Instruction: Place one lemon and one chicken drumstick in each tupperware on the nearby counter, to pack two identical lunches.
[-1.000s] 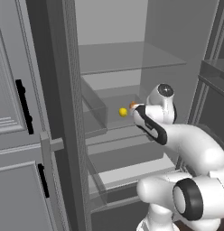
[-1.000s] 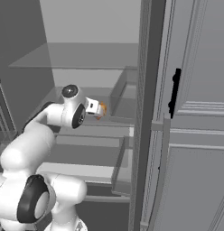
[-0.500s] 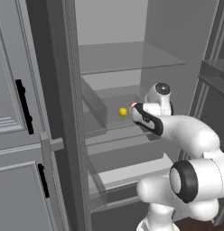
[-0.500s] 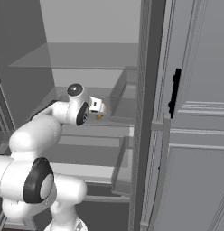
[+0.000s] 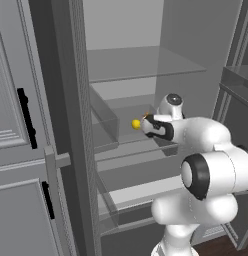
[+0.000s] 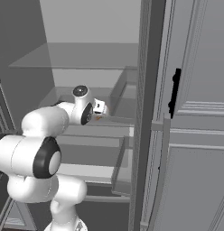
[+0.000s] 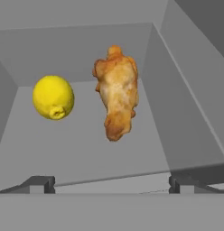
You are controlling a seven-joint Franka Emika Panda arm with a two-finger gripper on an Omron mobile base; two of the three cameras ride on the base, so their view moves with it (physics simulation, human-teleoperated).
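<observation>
A yellow lemon (image 7: pixel 53 97) and a browned chicken drumstick (image 7: pixel 115 98) lie side by side on the floor of a grey see-through fridge drawer (image 7: pixel 186 113), lemon to the left. My gripper (image 7: pixel 111 184) hovers at the drawer's near edge, open, with nothing between its fingertips (image 7: pixel 40 183). From the left base the lemon (image 5: pixel 136 123) shows just left of the gripper (image 5: pixel 147 123). From the right base the gripper (image 6: pixel 101 108) reaches over the drawer's front. The tupperware and the counter are out of view.
A glass shelf (image 5: pixel 141 62) spans the fridge above the drawer. A lower drawer (image 5: pixel 123 200) stands pulled out below the arm. Grey doors with black handles (image 5: pixel 26 117) (image 6: pixel 176 90) flank the opening.
The hand stays at the drawer with jaws open. The arm's elbow and forearm have swung up and farther from the cameras. Lemon and drumstick have not moved.
</observation>
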